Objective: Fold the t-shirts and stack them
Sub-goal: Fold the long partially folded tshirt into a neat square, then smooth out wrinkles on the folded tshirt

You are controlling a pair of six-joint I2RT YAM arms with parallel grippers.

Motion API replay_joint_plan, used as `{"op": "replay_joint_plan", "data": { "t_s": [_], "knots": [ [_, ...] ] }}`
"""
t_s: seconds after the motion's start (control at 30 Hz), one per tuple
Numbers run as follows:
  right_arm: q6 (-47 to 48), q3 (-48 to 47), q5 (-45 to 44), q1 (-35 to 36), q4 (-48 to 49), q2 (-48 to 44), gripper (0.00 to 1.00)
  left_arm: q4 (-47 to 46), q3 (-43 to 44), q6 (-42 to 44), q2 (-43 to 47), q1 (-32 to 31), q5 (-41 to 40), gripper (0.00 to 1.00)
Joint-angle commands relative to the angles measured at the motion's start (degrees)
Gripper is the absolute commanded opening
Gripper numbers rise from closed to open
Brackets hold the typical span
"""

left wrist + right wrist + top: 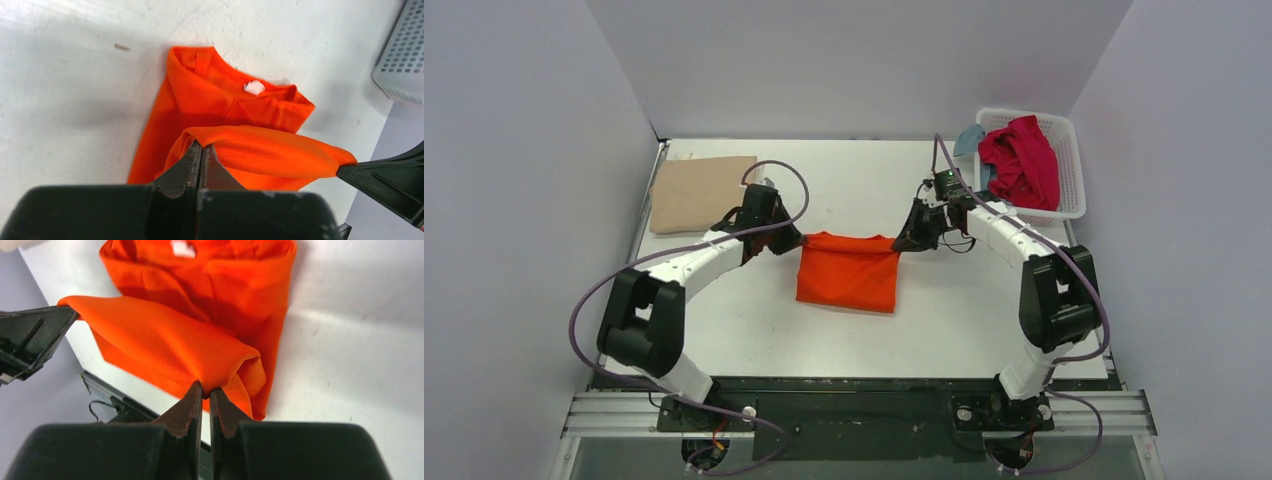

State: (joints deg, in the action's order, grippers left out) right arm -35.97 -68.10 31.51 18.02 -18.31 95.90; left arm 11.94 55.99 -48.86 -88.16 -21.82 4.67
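The orange t-shirt [848, 272] lies partly folded in the middle of the table, its white neck label [254, 87] facing up. One edge of it is lifted and stretched between both grippers. My left gripper [796, 240] is shut on the left end of that edge [202, 145]. My right gripper [902, 243] pinches the other end [205, 389]. A folded tan t-shirt [699, 192] rests flat at the far left. A crimson t-shirt [1021, 160] and a grey-blue one [969, 138] sit bunched in the basket.
The white lattice basket [1069, 165] stands at the table's far right corner, close behind my right arm. Grey walls close in the left, back and right sides. Purple cables loop off both arms.
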Motion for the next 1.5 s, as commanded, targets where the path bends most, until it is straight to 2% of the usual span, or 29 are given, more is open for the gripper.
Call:
{"op": "replay_joint_plan", "data": {
  "t_s": [0.0,0.23,0.27,0.3,0.33,0.37,0.4,0.43,0.47,0.5,0.67,0.7,0.77,0.97,1.17,1.27,1.37,1.47],
  "knots": [
    [0.2,-5.6,-1.7,-2.1,3.0,6.3,0.00,-4.7,6.7,2.2,-7.7,2.3,0.2,0.00],
    [-2.2,-11.5,-7.2,-4.0,9.0,17.9,0.00,-7.4,16.6,3.2,-20.6,3.3,1.0,0.00],
    [-2.9,-12.9,-7.8,-4.1,10.4,19.1,0.00,-7.0,17.8,3.3,-23.2,3.4,1.4,0.08],
    [-3.2,-13.6,-7.9,-4.4,11.1,21.1,0.10,-6.8,19.8,3.2,-24.3,3.6,1.5,0.14],
    [-4.1,-15.0,-8.2,-4.6,12.2,22.0,0.18,-6.7,21.2,3.1,-25.9,3.6,1.5,0.33],
    [-4.4,-15.8,-8.1,-4.7,12.5,23.3,0.35,-6.6,21.7,3.1,-26.4,3.8,1.6,0.42],
    [-4.6,-17.3,-7.5,-4.9,12.8,23.7,0.41,-7.0,22.3,3.2,-26.7,3.9,1.7,0.66],
    [-4.7,-18.2,-7.5,-4.9,12.8,23.7,0.50,-7.4,22.6,3.5,-26.3,3.9,1.5,0.74],
    [-4.6,-18.3,-7.4,-4.9,12.9,23.4,0.53,-7.4,23.4,3.8,-25.9,3.9,1.3,0.80],
    [-4.5,-18.2,-7.5,-4.9,13.0,22.2,0.60,-7.1,23.9,4.5,-25.1,4.0,1.2,0.81],
    [-4.1,-13.4,-9.4,-4.0,12.0,14.3,0.76,-3.8,27.2,6.8,-21.0,3.9,1.0,0.84],
    [-4.0,-11.3,-9.7,-3.6,11.8,11.6,0.83,-2.6,27.1,7.0,-19.5,3.7,1.0,0.84],
    [-3.3,-8.4,-10.5,-2.3,10.9,8.1,0.89,-1.7,26.1,7.4,-17.4,3.2,1.8,0.85],
    [-5.0,-4.5,-8.6,2.8,13.1,5.4,0.91,-7.2,19.5,6.7,-15.0,1.5,11.4,0.87],
    [-8.3,-9.2,-7.3,4.3,15.8,11.9,0.93,-8.2,22.1,8.1,-22.1,0.9,18.8,0.89],
    [-8.3,-13.1,-8.2,3.7,17.3,16.8,0.93,-9.1,24.5,9.3,-25.6,1.0,18.9,0.89],
    [-7.7,-17.4,-9.2,2.0,20.4,22.0,0.92,-14.6,26.1,9.8,-29.6,1.8,14.9,0.90],
    [-7.2,-22.0,-9.1,0.9,20.5,28.2,0.93,-15.1,28.8,9.4,-34.3,3.2,14.2,0.90]
  ]
}}
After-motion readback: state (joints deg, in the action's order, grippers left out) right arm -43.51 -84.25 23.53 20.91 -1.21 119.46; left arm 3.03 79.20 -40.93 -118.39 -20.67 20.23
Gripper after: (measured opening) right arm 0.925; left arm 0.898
